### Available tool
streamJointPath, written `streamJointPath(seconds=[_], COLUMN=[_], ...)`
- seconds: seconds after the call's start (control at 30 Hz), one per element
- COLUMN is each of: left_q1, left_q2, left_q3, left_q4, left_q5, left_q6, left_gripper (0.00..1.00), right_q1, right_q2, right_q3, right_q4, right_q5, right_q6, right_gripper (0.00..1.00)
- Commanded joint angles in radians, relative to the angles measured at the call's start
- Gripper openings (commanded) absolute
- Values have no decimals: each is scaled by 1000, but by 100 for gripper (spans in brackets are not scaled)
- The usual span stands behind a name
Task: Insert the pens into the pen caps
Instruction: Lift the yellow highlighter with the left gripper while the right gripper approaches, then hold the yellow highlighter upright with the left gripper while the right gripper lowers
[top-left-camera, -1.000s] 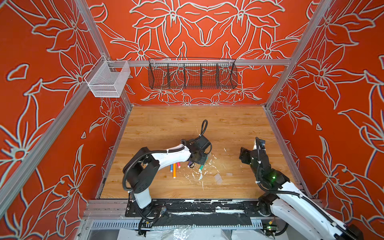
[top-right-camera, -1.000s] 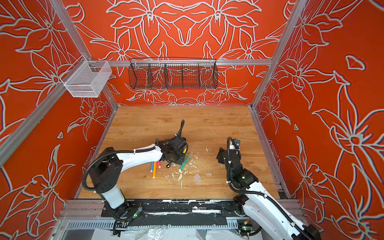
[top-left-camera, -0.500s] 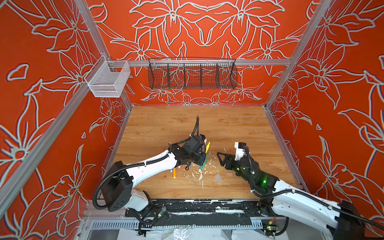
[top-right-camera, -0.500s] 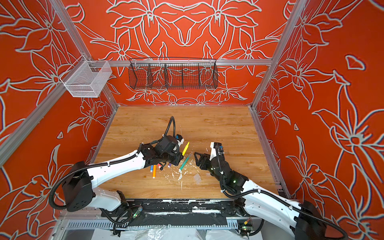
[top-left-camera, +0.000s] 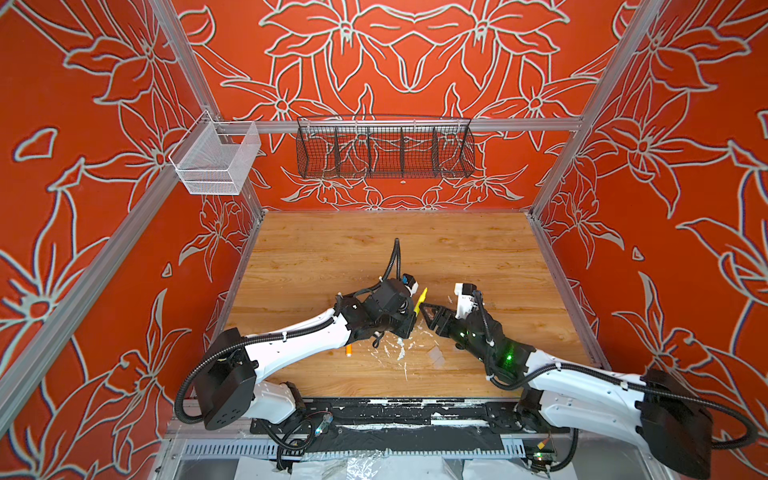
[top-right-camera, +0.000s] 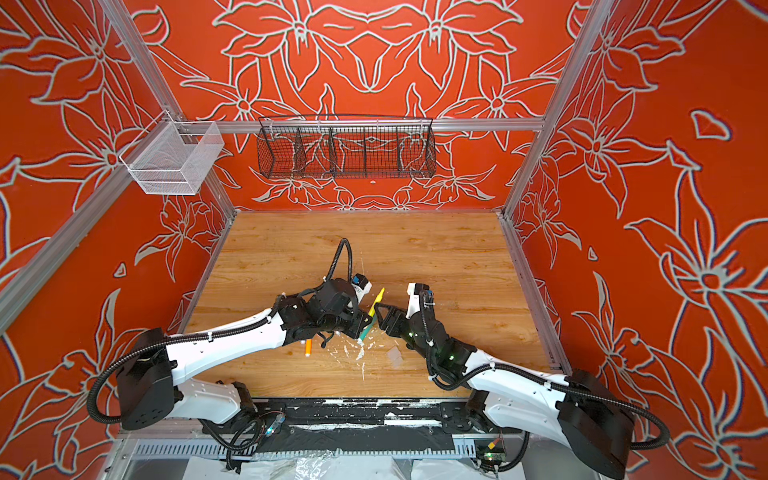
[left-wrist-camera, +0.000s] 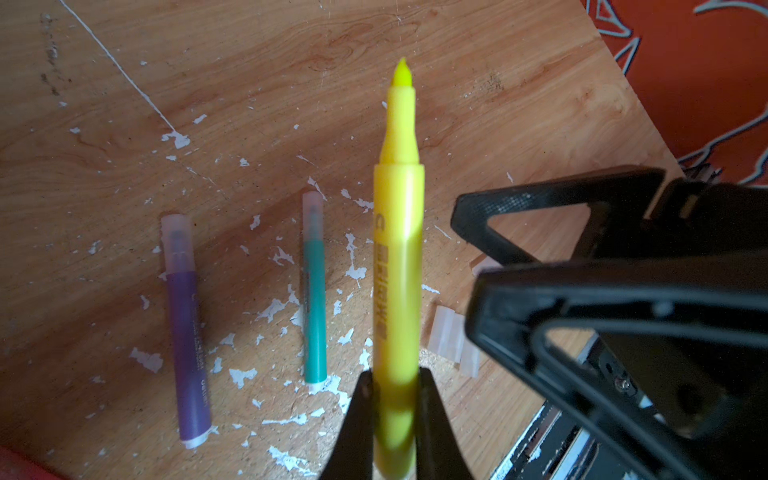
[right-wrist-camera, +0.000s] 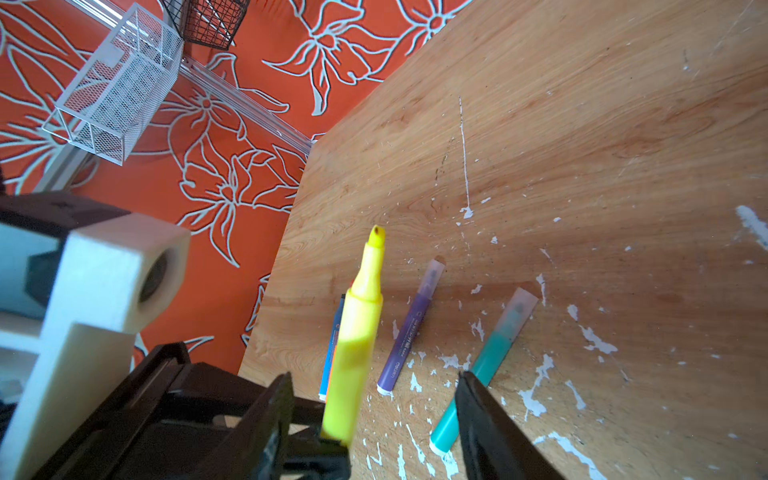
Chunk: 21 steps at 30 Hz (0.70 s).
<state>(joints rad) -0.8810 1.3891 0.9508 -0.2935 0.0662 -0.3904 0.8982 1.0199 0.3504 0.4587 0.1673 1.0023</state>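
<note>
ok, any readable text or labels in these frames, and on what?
"deli": purple pen, near its white end, in the left wrist view.
Yellow pen barrel: dark print block, too blurred to read.
Finer print along the purple pen and the green pen: too small to read.

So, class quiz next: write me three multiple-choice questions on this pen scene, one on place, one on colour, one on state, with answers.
1. Where is the yellow pen? A. in the left gripper B. in a drawer C. in a cup
2. Left wrist view: the two pens lying flat are A. red, black B. purple, green C. white, brown
3. The yellow pen's tip is A. capped B. snapped off C. bare
Answers: A, the jaws clamp its barrel; B, purple pen and green pen lie side by side; C, no cap covers it.
</note>
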Motion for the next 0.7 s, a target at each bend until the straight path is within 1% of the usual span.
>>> streamJointPath(seconds=[0.0,0.13,0.27,0.33,0.47,0.57,0.67], left_q1=[-13,-29,-52,-59,-67,-71,-72], left_q2=[-6,-1,-5,-8,-22,-30,-37], left_q3=[6,-3,-18,-21,-34,-48,-60], left_q4=[17,20,25,21,20,19,20], left_q5=[14,20,15,6,6,-3,-11], left_q6=[-7,-20,-25,-25,-26,-25,-28], left_gripper=[0,0,0,0,0,0,0], right_q1=[5,2,-2,-2,-4,-4,-4], right_q2=[19,57,93,109,143,150,152], right_q3=[11,30,36,48,56,56,58], right_q4=[65,94,144,144,167,175,174], right_q5=[6,12,-1,-7,-11,-8,-9], right_q6=[25,38,52,55,61,64,62], right_gripper=[64,65,64,60,49,45,37])
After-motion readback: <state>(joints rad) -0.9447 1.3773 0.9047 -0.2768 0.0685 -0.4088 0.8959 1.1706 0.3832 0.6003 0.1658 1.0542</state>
